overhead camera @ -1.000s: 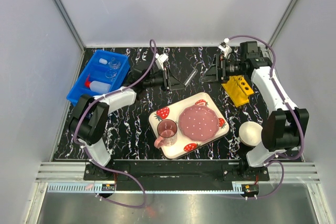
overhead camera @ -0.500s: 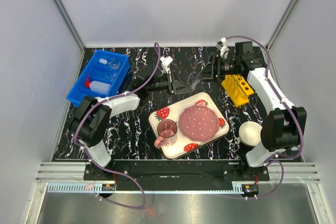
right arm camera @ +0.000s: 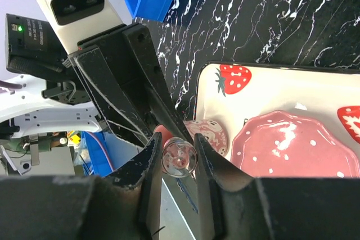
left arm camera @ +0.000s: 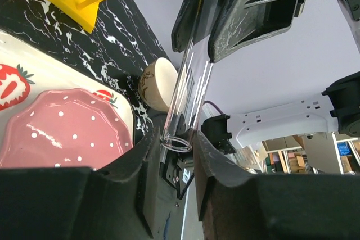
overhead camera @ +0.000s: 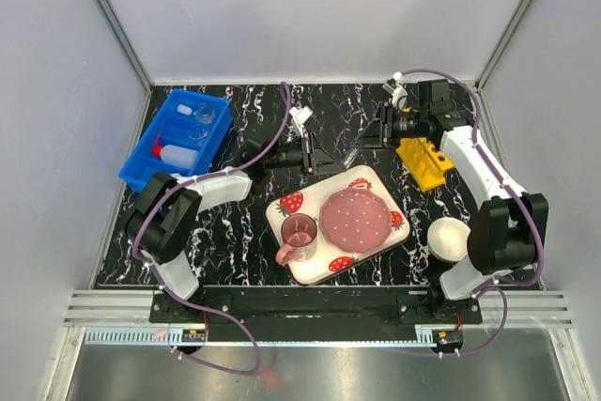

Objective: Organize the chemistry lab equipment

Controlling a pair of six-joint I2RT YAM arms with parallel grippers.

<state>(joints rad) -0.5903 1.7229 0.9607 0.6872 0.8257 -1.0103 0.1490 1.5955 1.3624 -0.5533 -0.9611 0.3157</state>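
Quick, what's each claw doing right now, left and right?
Left claw: closed on the thin clear glass tube.
Right claw: closed on the same tube's other end.

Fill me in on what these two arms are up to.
The arms are passing a glass tube between them above the table's middle. The left tool grips one end and the right tool has closed on the other, so both hold it at once. It looks like a handover partway through. The yellow rack stands just beside the right arm, a likely destination. The squeeze bottle and small glassware lie in the blue bin.
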